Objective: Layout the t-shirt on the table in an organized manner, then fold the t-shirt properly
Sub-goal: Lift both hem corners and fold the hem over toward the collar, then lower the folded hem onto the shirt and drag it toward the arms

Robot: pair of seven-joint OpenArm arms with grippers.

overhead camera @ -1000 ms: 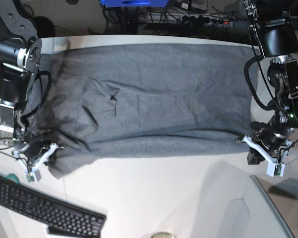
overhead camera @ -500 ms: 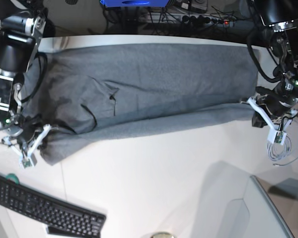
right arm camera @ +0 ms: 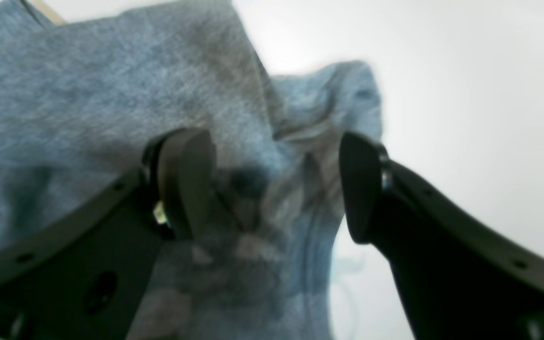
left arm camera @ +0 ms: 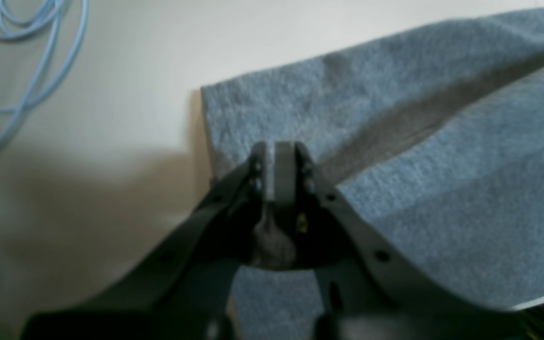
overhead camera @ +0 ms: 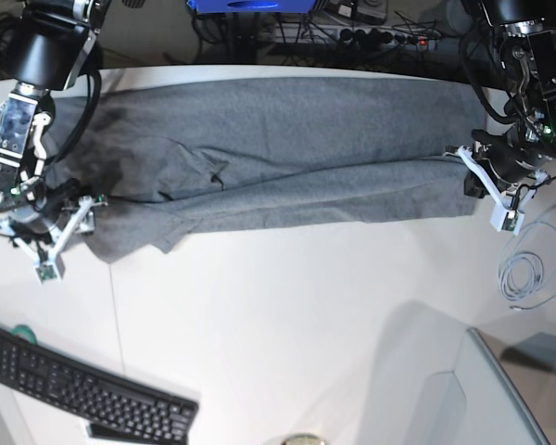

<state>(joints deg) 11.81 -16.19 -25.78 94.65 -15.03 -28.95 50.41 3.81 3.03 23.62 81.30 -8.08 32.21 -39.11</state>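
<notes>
Left pincer (overhead camera: 479, 178): clenched on the heather-grey fabric t-shirt's (overhead camera: 287, 153) corner, arm reaching down.
Right pincer (overhead camera: 67, 227): jaws apart over cloth.
T-shirt: along white smooth table's (overhead camera: 287, 324) far edge.

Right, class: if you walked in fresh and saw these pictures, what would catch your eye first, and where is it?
The long grey t-shirt stretched across the far half of the white table, its near edge folded up over itself. At each end a pincer meets it: the left pincer is shut on a corner, the right pincer stands open around bunched cloth. A black keyboard lies at the near corner.
</notes>
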